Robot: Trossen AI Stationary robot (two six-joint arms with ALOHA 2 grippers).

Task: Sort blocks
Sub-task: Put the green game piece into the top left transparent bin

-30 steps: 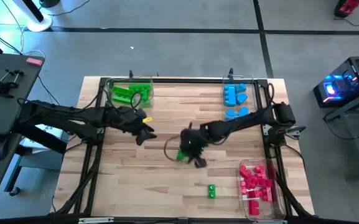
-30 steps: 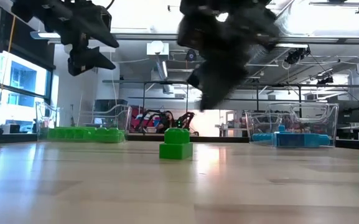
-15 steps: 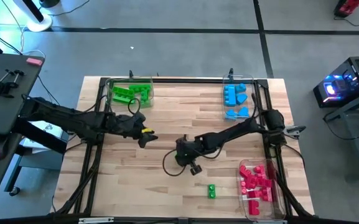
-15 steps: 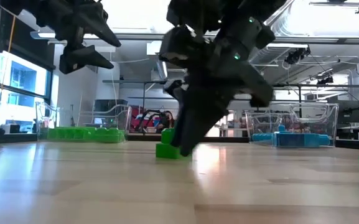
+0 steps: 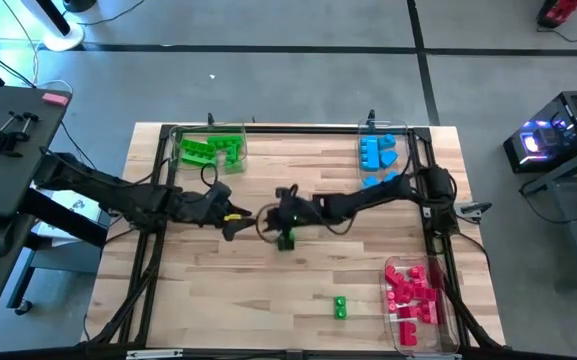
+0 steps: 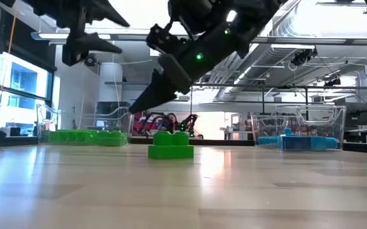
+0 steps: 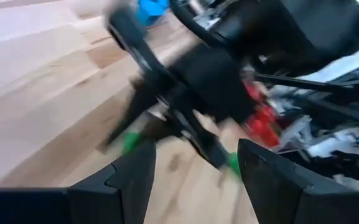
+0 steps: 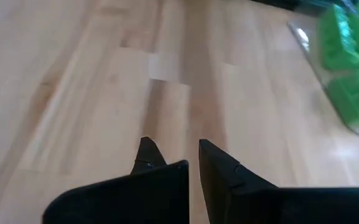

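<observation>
A green block (image 5: 286, 240) lies flat on the wood near the table's middle, studs up; the low view shows the same green block (image 6: 170, 145). My right gripper (image 5: 271, 218) hovers just beyond it toward the left; seen from table height, the right gripper (image 6: 137, 106) slants down, fingers close together with nothing between them (image 8: 176, 149). My left gripper (image 5: 233, 215) hangs open a little farther left, raised above the table (image 6: 114, 32). Its wrist view looks past its open fingers (image 7: 195, 162) at the right arm. A second green block (image 5: 339, 307) sits nearer the near edge.
Three clear trays stand on the table: green blocks at the far left (image 5: 210, 148), blue blocks at the far right (image 5: 378, 155), red-pink blocks at the near right (image 5: 413, 295). Bare wood lies between them. The two grippers are close to each other.
My right gripper came down onto the green block, then rose and moved toward the table's left and far edge. The block slid a little toward the far left, turned about, and now lies free on the table.
</observation>
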